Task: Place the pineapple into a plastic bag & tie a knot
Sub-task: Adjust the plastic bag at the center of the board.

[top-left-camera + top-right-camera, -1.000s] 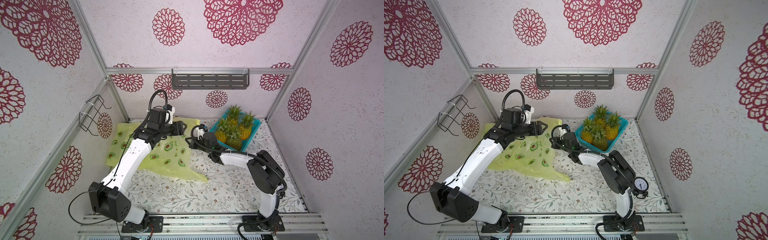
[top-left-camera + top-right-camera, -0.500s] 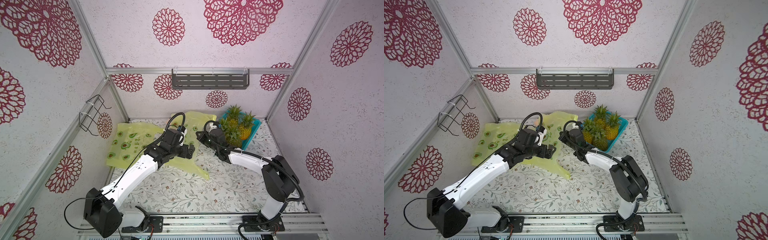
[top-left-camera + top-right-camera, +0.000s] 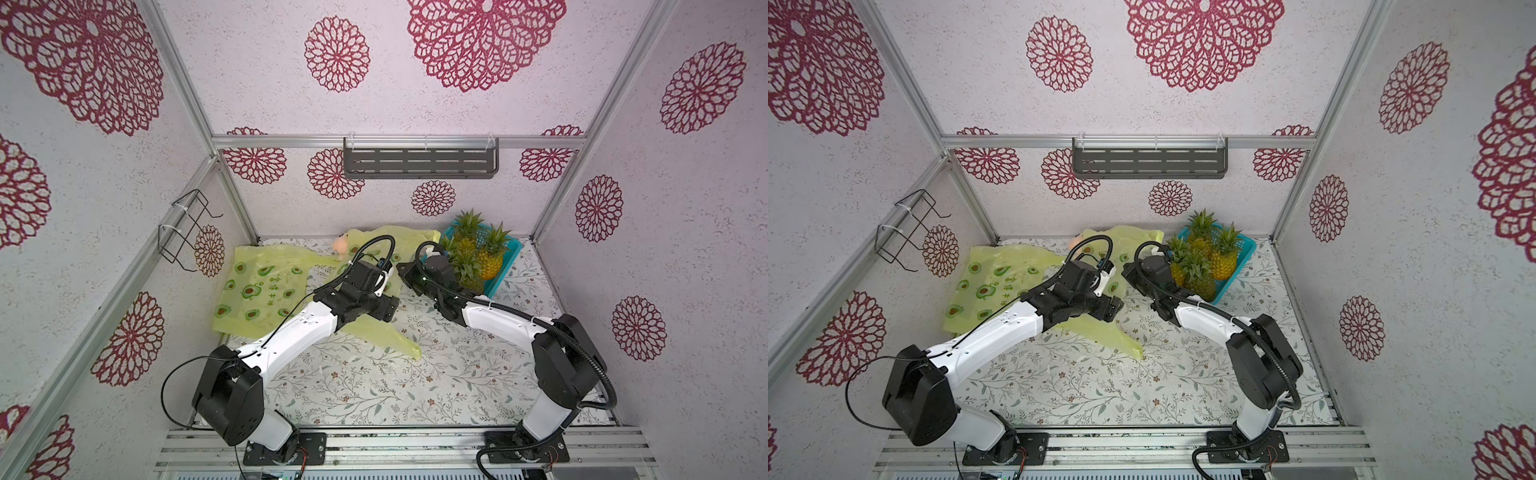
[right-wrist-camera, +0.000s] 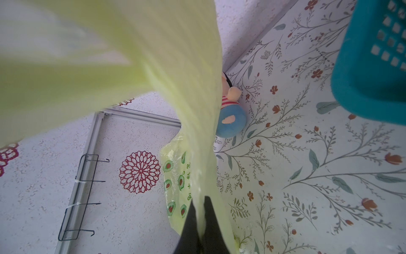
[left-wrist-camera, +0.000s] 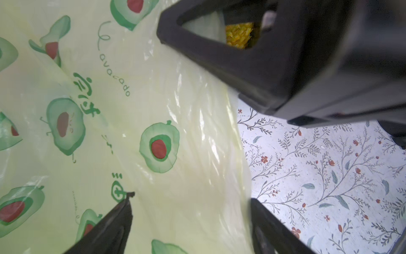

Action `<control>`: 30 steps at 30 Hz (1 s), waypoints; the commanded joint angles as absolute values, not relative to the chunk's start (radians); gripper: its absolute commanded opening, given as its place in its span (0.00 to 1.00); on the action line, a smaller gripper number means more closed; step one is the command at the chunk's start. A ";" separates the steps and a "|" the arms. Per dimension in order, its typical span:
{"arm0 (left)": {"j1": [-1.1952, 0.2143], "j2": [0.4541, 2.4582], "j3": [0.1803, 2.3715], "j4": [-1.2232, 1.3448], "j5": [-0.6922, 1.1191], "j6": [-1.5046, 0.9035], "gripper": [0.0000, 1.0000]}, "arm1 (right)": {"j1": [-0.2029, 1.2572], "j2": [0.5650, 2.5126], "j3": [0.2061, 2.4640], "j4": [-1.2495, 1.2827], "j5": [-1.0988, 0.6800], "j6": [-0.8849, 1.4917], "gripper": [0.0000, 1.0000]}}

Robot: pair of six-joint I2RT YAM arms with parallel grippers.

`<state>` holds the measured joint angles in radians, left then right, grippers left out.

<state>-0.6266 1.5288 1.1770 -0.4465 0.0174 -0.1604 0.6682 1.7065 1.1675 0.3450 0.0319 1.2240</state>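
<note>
Early stage. Bag (image 3: 266, 291) lies on worktop (image 3: 415, 395), one edge lifted and pinched in the closed right claw (image 4: 201, 204). Left claw (image 5: 191, 198) has its fingers spread over the film, holding nothing. Pineapples (image 3: 490, 262) sit in basket (image 3: 513, 253) just beside the bag; none bagged. Remaining: spread mouth, load fruit, knot.
</note>
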 commanded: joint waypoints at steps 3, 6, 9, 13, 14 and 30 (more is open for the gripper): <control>-0.632 1.565 1.196 -0.397 0.003 -0.123 0.76 | 0.659 1.660 1.181 0.314 0.036 1.277 0.00; -0.631 1.559 1.199 -0.397 -0.016 -0.108 0.49 | 0.656 1.655 1.177 0.294 0.044 1.261 0.00; -0.626 1.538 1.185 -0.393 0.002 -0.094 0.27 | 0.646 1.646 1.162 0.275 0.053 1.220 0.00; -0.617 1.531 1.176 -0.411 0.041 -0.085 0.00 | 0.634 1.646 1.156 0.267 0.011 1.146 0.11; -0.615 1.531 1.177 -0.420 0.037 -0.084 0.00 | 0.632 1.646 1.154 0.259 0.001 1.124 0.17; -0.575 1.401 1.084 -0.446 0.030 -0.066 0.00 | 0.522 1.469 0.902 0.395 -0.296 0.835 0.71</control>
